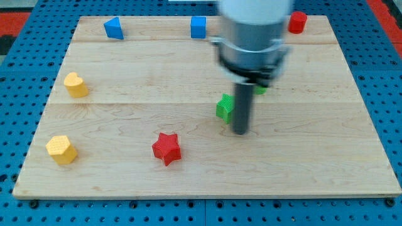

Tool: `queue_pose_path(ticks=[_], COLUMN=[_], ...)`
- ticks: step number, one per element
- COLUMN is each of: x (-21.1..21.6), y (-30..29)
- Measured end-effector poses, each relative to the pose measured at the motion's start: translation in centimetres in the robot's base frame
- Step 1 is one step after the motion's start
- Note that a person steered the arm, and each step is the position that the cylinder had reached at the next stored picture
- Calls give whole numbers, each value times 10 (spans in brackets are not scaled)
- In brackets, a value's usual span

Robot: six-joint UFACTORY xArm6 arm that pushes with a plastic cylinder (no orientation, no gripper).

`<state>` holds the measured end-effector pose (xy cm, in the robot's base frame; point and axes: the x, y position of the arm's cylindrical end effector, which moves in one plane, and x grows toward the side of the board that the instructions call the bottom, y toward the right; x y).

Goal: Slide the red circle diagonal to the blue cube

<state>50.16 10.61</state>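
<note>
The red circle (298, 22) stands at the board's top right corner. The blue cube (198, 27) stands at the top edge, left of centre of the arm. My tip (240, 132) rests on the board near the middle, well below both, just right of a green block (224, 107). The arm's grey body hides the board between the cube and the circle.
A blue triangular block (114, 28) is at the top left. A yellow block (76, 85) and a yellow hexagon (61, 149) are at the left. A red star (167, 148) is at the bottom centre. A second green block (260, 90) peeks out behind the arm.
</note>
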Motion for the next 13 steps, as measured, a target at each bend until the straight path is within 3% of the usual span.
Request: queue_pose_path(ticks=[1,2,3,4,6,7,9,11,12,13], x=[-89,-212,-302,-310,-292,-309,-243,-310,-273,-219], y=[117,141,136,124,49,26,32,-2,-18,27])
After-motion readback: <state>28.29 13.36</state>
